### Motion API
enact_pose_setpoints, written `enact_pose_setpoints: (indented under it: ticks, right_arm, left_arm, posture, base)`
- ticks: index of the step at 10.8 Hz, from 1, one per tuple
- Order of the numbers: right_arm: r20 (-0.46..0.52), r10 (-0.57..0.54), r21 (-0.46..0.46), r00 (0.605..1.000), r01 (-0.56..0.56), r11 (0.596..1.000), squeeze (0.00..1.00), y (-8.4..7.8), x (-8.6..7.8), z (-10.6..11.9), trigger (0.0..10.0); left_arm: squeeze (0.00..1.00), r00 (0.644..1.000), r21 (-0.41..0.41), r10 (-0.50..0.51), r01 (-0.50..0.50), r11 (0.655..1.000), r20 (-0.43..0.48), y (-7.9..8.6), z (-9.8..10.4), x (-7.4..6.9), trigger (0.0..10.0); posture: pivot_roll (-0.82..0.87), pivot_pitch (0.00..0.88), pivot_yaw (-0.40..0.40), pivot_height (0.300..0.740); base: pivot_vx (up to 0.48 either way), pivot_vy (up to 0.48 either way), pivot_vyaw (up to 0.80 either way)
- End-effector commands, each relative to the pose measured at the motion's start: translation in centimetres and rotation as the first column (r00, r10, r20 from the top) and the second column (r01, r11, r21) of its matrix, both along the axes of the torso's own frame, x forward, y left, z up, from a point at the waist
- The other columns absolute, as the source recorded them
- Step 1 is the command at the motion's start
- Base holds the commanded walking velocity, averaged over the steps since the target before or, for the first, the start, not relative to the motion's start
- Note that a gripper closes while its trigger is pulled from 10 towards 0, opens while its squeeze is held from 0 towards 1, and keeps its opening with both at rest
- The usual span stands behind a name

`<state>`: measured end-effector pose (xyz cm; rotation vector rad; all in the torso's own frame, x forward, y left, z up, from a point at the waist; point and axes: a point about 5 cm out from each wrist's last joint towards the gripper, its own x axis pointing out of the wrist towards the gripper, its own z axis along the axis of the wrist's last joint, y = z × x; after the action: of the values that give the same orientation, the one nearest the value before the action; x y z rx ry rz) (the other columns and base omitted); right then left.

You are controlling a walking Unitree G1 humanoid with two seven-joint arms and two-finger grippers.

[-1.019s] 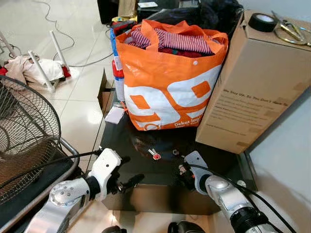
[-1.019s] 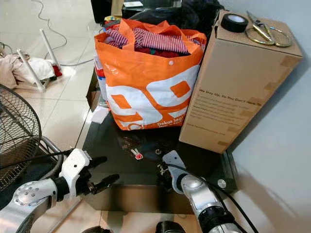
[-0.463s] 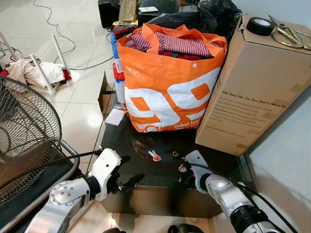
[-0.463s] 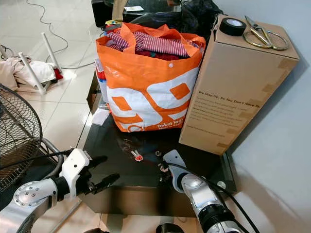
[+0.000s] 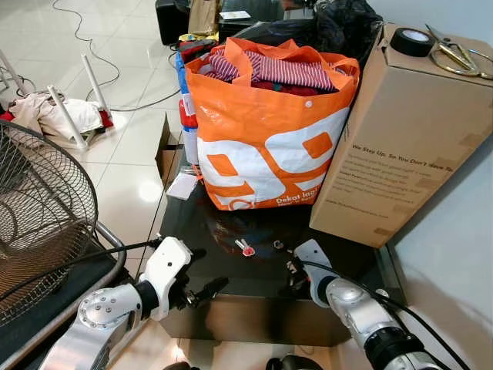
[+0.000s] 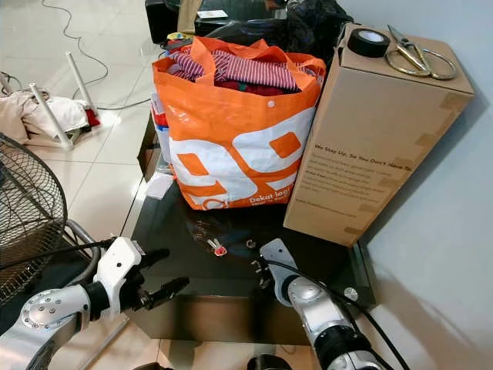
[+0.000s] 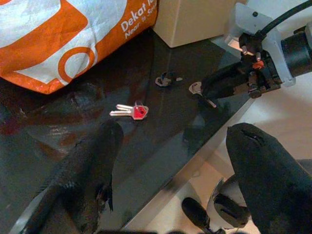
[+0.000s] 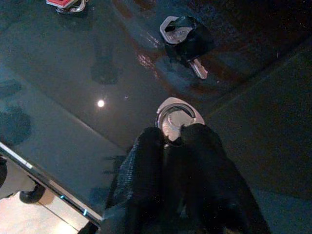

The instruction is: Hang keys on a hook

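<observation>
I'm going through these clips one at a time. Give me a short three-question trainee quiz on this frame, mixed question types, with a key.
1. True or false: the right end effector is shut on a silver key ring at the black glass table.
2. Multiple choice. The left end effector is: A) open, holding nothing; B) shut on the red-tagged keys; C) inside the orange bag.
3. Fill in: the red-tagged keys lie on the table in front of the ____ bag.

Key: 1 true. 2 A. 3 orange.
</observation>
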<state>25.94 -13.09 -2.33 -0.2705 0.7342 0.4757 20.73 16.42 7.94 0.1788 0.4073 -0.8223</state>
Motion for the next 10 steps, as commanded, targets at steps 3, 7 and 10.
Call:
enact_pose_setpoints:
  ticks: [3, 7, 10]
  right_arm:
    - [-0.021, -0.037, -0.003, 0.999, 0.037, 0.999, 0.00, -0.4, -0.4, -0.6, 0.0]
    - [-0.012, 0.031, 0.072, 0.999, -0.030, 0.997, 0.00, -1.5, -0.3, 0.5, 0.0]
    - [-0.029, 0.101, 0.131, 0.994, -0.096, 0.987, 0.00, -2.1, -0.7, 1.5, 0.0]
  left_arm:
    - [0.00, 1.000, 0.004, -0.029, 0.029, 1.000, -0.003, -0.5, 0.2, -0.2, 10.0]
    - [0.00, 0.999, 0.000, -0.033, 0.033, 0.999, -0.001, -0.7, 0.4, -0.1, 10.0]
    - [0.00, 0.999, -0.003, -0.035, 0.035, 0.999, 0.003, -0.9, 0.5, 0.0, 10.0]
  posture:
    - [-0.07, 0.060, -0.031, 0.740]
    - [-0.08, 0.060, -0.032, 0.740]
    - [-0.08, 0.060, -0.030, 0.740]
  base:
    - [0.000, 0.000, 0.00]
    - [0.000, 0.000, 0.00]
    - [0.000, 0.000, 0.00]
